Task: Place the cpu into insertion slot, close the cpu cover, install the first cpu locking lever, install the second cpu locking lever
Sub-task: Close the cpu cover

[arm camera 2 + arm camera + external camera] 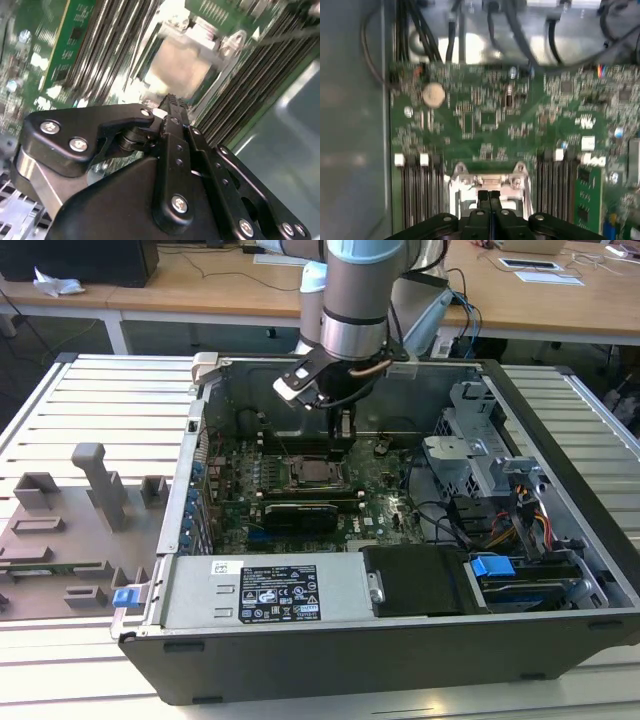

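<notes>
On the green board, mid-frame in the exterior view, the square slot holds the chip, and just above it the fingers hang squeezed together, holding nothing, maybe to push like one thin stick.

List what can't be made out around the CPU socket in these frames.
Exterior view: the locking levers beside the insertion slot are too small to tell latched from free.
First wrist view: the shut gripper hides the middle of the cpu cover, and the picture's edge cuts off the rest.
Second wrist view: the gripper hides one edge of the cpu, so whether the cover lies fully closed cannot be told.
</notes>
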{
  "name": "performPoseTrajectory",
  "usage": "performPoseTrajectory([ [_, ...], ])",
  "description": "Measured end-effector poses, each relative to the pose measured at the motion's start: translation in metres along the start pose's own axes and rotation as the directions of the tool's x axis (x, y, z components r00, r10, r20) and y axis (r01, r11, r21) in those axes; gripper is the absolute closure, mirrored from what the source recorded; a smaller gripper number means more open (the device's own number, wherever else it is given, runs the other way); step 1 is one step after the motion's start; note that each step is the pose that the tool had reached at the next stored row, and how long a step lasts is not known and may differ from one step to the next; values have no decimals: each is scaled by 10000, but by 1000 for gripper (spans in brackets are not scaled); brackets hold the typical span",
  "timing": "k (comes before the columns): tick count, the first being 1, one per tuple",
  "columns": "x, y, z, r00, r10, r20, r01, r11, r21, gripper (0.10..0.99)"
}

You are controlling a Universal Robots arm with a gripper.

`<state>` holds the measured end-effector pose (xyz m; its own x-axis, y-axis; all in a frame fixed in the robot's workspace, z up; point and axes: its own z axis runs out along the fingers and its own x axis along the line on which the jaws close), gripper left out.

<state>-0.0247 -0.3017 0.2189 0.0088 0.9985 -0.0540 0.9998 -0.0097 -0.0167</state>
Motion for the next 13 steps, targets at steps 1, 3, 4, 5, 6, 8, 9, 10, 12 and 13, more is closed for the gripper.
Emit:
performPoseTrajectory([
  [1,1,-45,19,10000,1,0,-1,10000,0,980],
  [3,1,-272,76,10000,-1,2,1,10000,2,980],
  [4,1,-319,80,10000,2,1,-2,10000,1,980],
  [5,1,-346,81,10000,2,1,-2,10000,1,980],
  [6,1,-390,84,10000,1,1,-1,10000,1,980],
  [8,0,-451,89,10000,1,1,-1,10000,0,980],
  [9,0,-490,93,10000,0,1,0,10000,1,980],
  [10,0,-504,95,10000,1,-1,-1,10000,0,980],
  [12,0,-518,101,10000,0,-1,0,10000,0,980],
  [13,-2,-518,102,10000,-6,-1,6,10000,0,980],
])
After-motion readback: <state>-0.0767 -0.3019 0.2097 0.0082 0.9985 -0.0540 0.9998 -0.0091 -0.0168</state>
